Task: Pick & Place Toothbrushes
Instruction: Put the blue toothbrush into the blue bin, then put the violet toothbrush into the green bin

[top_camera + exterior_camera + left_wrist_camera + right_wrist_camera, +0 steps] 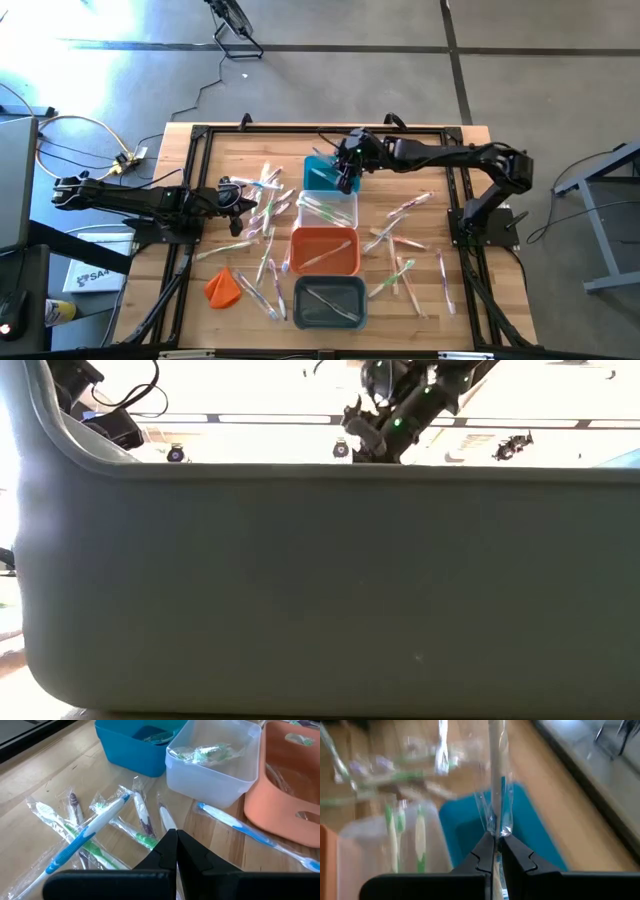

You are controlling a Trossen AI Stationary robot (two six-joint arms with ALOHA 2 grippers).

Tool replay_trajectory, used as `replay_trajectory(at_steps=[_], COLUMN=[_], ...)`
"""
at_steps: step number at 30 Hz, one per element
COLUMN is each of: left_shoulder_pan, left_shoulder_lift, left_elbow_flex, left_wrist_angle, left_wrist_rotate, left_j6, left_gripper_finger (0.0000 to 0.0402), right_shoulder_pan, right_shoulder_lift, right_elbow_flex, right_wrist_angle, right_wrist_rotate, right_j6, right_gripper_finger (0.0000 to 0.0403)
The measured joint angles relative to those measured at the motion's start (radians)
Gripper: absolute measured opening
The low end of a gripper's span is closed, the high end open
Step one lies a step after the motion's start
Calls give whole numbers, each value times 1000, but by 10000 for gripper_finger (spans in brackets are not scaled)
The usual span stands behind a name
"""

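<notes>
Toothbrushes [262, 215] lie scattered over the table [440, 310], some already in the bins, and one wrapped toothbrush [496, 780] is pinched by its wrapper in your right gripper [495, 851], hanging above the teal bin [530, 832]. Centre it over that bin's opening, clear of the clear bin [380, 845] just beside it, and lower before you let go so the long handle does not tip over the rim. Your left gripper [176, 851] is closed on nothing, low over the loose pile left of the bins.
</notes>
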Motion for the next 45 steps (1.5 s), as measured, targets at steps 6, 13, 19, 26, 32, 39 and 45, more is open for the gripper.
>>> replay_trajectory(at_steps=[6, 13, 19, 26, 32, 39, 45], left_shoulder_pan=[0, 0, 0, 0, 0, 0, 0], left_shoulder_lift=[0, 0, 0, 0, 0, 0, 0], left_elbow_flex=[0, 0, 0, 0, 0, 0, 0], left_wrist_angle=[-1, 0, 0, 0, 0, 0, 0], left_wrist_rotate=[0, 0, 1, 1, 1, 1, 1], left_j6=[0, 0, 0, 0, 0, 0, 0], left_gripper_finger=[0, 0, 0, 0, 0, 0, 0], right_shoulder_pan=[9, 5, 5, 6, 5, 6, 5], right_shoulder_lift=[63, 95, 149, 164, 164, 163, 113], right_elbow_flex=[0, 1, 1, 1, 1, 1, 0], right_wrist_angle=[8, 6, 0, -10, -11, -12, -16], right_wrist_rotate=[6, 9, -3, 8, 83, 76, 76], right_j6=[58, 67, 71, 116, 115, 113, 92], right_gripper_finger=[9, 9, 9, 32, 95, 151, 148])
